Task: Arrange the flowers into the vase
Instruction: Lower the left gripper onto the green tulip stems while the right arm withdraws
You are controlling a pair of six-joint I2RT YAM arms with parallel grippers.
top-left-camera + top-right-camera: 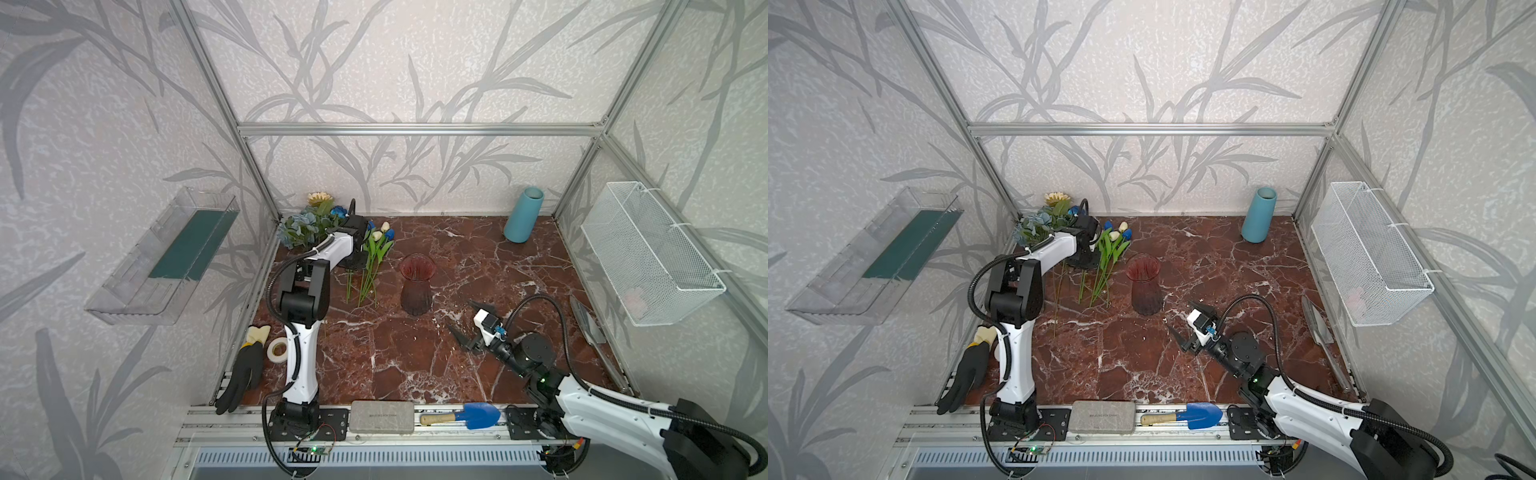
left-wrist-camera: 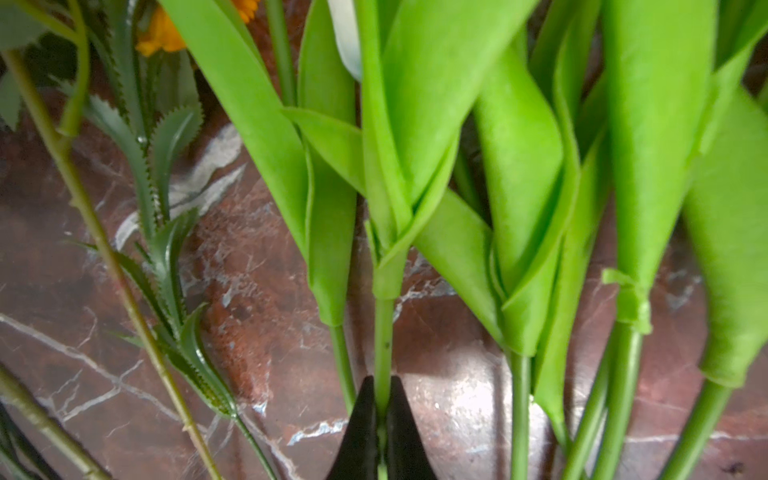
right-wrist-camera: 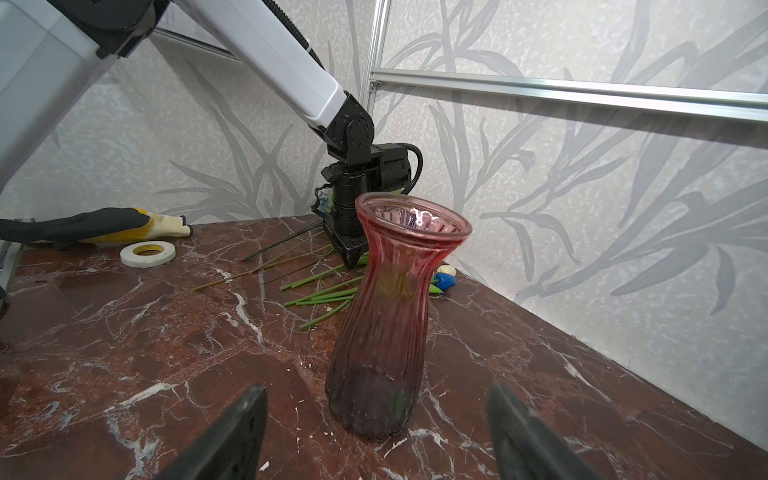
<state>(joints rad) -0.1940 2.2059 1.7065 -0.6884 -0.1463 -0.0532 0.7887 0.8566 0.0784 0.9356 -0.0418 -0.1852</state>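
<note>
Right pincer (image 1: 460,313) hovers near the front right, jaws apart, facing the vase (image 1: 417,286): ribbed, waisted pink glass, upright mid-way across the worktop (image 1: 490,266), empty. Beyond it, left pincer (image 2: 382,390) is clamped on one smooth green tulip stem (image 2: 383,332). All flowers (image 1: 332,232) lie toward the far left corner, and none is arranged yet.

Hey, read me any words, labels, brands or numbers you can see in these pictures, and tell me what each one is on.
Grey case at the front edge: one short line of print, too small and blurred to read.
No other text, label, brand, number or sign shows in any view.
</note>
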